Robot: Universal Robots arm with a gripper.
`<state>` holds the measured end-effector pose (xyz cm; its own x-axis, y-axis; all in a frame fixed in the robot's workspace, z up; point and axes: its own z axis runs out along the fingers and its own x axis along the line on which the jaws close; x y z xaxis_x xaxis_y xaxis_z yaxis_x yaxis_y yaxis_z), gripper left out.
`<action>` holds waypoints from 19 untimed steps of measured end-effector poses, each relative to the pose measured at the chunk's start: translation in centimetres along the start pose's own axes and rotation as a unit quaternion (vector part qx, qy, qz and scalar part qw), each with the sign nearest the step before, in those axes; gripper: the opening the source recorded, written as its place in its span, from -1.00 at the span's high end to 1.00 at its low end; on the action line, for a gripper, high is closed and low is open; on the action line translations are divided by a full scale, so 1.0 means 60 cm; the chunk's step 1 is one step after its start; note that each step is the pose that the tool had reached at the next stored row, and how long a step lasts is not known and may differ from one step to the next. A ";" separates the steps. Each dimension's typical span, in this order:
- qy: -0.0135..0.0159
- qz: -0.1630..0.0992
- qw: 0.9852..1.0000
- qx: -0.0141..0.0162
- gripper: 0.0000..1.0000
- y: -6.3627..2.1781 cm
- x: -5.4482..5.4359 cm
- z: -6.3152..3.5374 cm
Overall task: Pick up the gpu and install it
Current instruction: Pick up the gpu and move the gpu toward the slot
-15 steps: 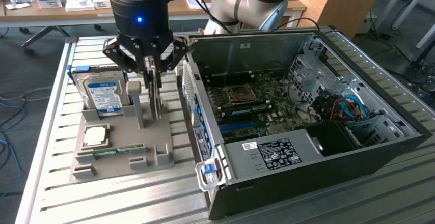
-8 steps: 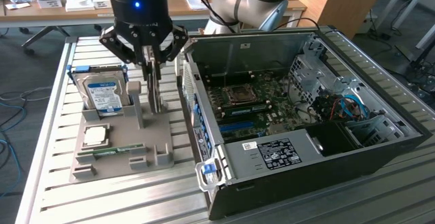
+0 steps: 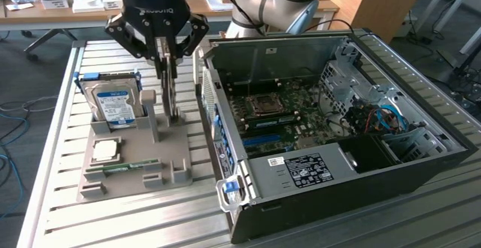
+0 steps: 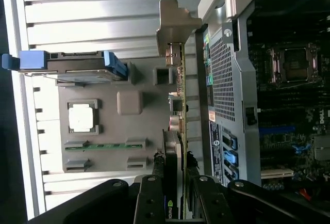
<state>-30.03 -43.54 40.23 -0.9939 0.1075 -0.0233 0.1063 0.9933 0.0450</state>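
One step is in hand: the pick-up, with nothing yet installed. The gpu (image 3: 172, 93) stands on edge in the grey holder (image 3: 120, 169), on the holder's side nearest the open computer case (image 3: 421, 146) and toward the far edge of the surface (image 3: 67, 214). Its lower edge looks seated in the holder, though I cannot tell whether it has lifted at all.

The claw (image 3: 168, 73) hangs straight above the card. It is mostly closed, with one finger on each face, and the wrist view shows the fingers closed against the board and its black cooler. I take that as a grip on the gpu.

In my judgement the next move calls for a straight upward pull. The card must clear its slot and the upright post (image 3: 150, 110) just beside it, and the grip must be firm enough that the thin board does not tilt.
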 end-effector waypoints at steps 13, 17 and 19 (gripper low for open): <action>0.000 0.000 1.000 0.000 0.46 0.001 -0.001 -0.024; 0.000 0.000 1.000 0.000 0.46 0.001 -0.001 -0.030; 0.000 0.000 1.000 0.000 0.46 0.001 -0.001 -0.030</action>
<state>-30.02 -43.54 42.05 -0.9939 0.1074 -0.0234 0.1063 0.9933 0.0452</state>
